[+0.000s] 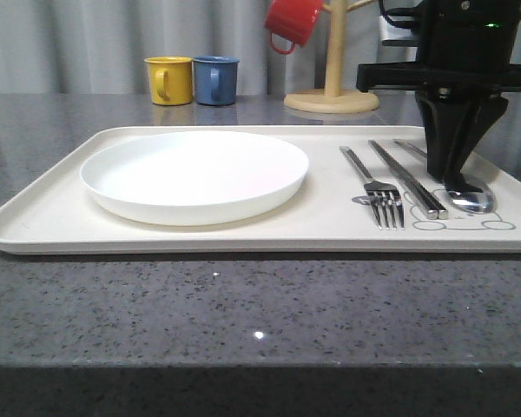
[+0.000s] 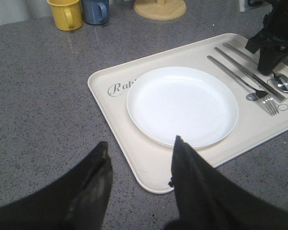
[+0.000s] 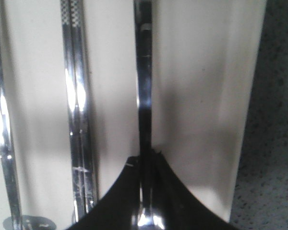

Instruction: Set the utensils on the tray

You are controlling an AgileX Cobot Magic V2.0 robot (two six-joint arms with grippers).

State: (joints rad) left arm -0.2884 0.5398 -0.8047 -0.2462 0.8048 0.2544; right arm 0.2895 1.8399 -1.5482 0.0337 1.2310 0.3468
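Note:
The cream tray holds the utensils side by side on its right part: the fork, the chopsticks and the spoon. My right gripper stands over the spoon, its tips down at the tray. In the right wrist view that gripper is shut on the spoon's handle, with the chopsticks and the fork handle lying parallel beside it. My left gripper hangs open and holds nothing, above the tray's near left corner.
A round white plate takes up the tray's left half. Behind the tray stand a yellow mug, a blue mug and a wooden mug tree with a red mug. Grey speckled counter lies all around.

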